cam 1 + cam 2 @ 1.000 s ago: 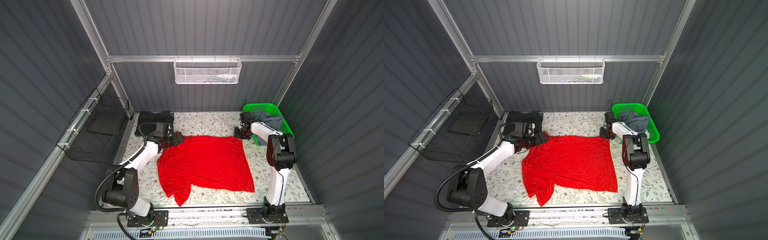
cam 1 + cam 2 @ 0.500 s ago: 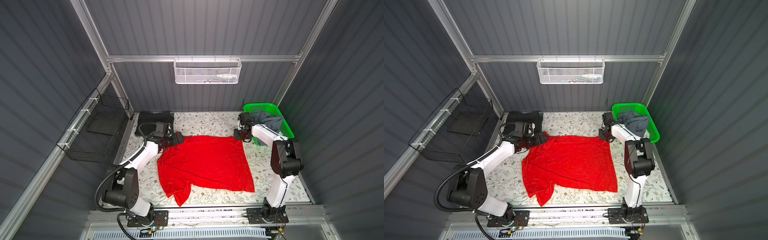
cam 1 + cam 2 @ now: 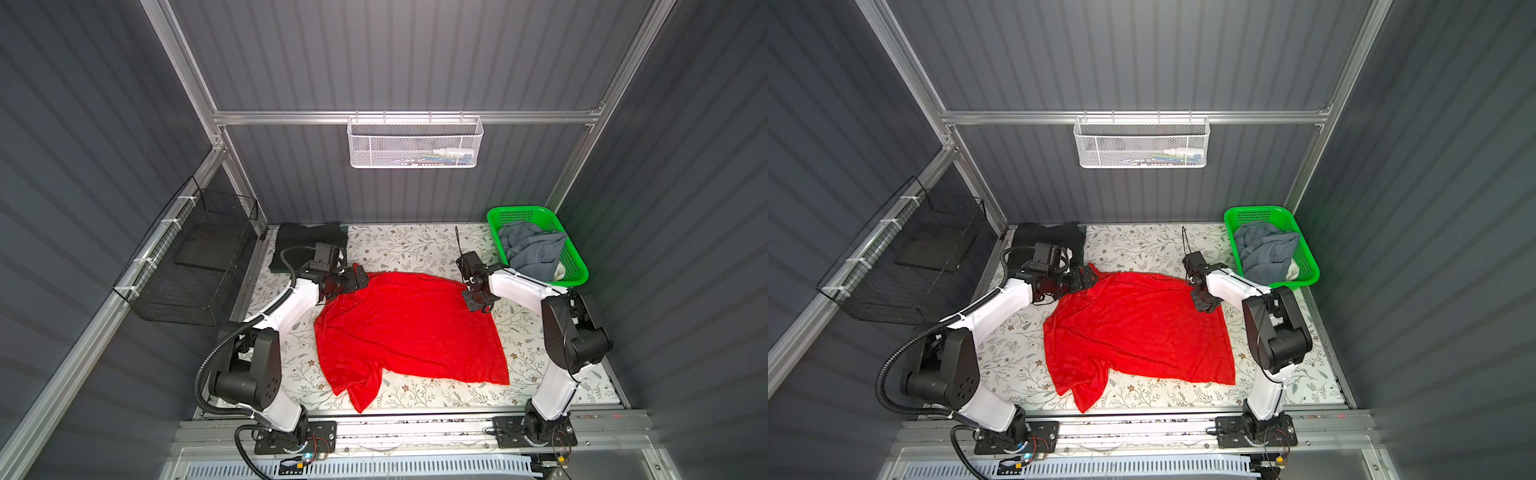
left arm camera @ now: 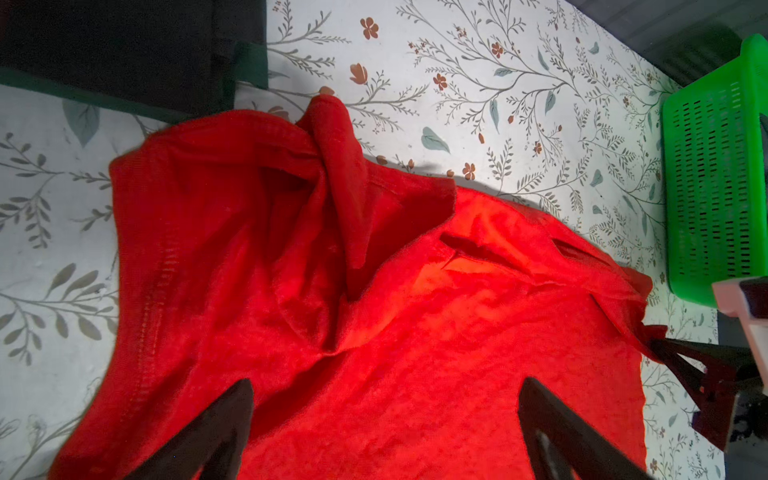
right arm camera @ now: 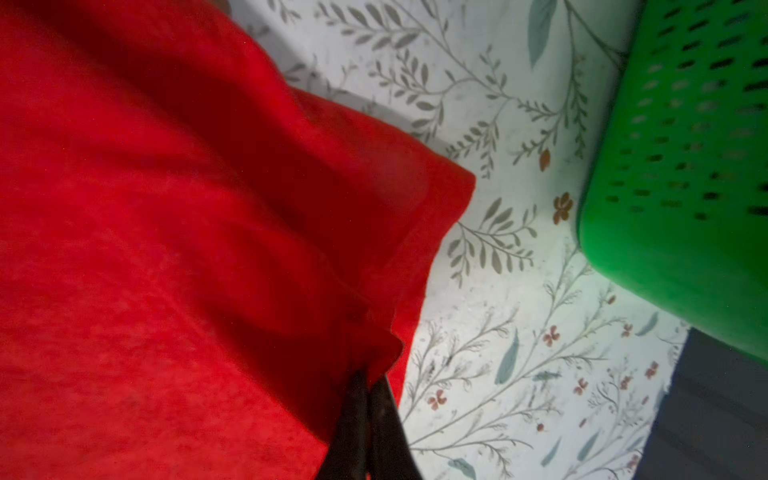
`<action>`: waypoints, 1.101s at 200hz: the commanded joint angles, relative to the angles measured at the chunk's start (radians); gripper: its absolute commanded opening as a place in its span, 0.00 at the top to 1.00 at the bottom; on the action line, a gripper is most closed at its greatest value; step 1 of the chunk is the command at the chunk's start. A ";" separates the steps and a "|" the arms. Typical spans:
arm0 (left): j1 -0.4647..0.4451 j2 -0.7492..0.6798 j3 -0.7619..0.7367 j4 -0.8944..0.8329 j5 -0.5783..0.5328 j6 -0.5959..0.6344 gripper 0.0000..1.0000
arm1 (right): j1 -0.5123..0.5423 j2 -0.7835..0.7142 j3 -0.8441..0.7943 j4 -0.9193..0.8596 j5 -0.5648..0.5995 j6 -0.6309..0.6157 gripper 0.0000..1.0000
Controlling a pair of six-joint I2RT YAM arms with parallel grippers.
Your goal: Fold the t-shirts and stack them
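Both top views: right gripper (image 3: 478,306) has pulled the red shirt's (image 3: 407,328) far-right corner nearer, away from the basket (image 3: 578,266). Left gripper (image 3: 361,280) is unmoved at the far-left corner. Grey shirt (image 3: 532,249) in basket, dark shirts (image 3: 307,245) stacked far-left.
Left wrist: jaws spread wide over the crumpled corner.
Right wrist: jaws pinched on the hem, basket close beside.

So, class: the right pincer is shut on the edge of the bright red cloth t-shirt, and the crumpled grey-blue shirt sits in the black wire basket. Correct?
No: both top views show the crumpled grey-blue shirt in the green perforated plastic basket. The right pincer is shut on the edge of the bright red cloth t-shirt.
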 commanded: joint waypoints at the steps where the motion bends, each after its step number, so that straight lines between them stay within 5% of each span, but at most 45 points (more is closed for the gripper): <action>1: -0.004 0.011 0.026 -0.016 0.013 0.016 0.00 | 0.002 0.006 -0.026 -0.014 0.140 0.034 0.99; 17: -0.004 0.003 0.017 -0.014 0.006 0.015 0.00 | -0.011 0.022 -0.021 -0.026 0.211 0.083 0.93; 33: -0.004 -0.005 0.007 -0.011 -0.004 0.017 0.00 | -0.031 0.010 -0.006 -0.038 0.154 0.114 0.41; 63: -0.004 -0.009 -0.001 -0.011 -0.014 0.019 0.00 | -0.047 -0.080 0.006 -0.036 -0.012 0.176 0.24; 114: -0.004 -0.011 -0.013 0.041 -0.007 0.003 0.00 | -0.179 -0.172 -0.040 0.060 -0.410 0.489 0.28; 220: -0.004 -0.022 -0.018 0.096 0.003 -0.005 0.00 | -0.244 -0.002 -0.003 0.068 -0.417 0.560 0.44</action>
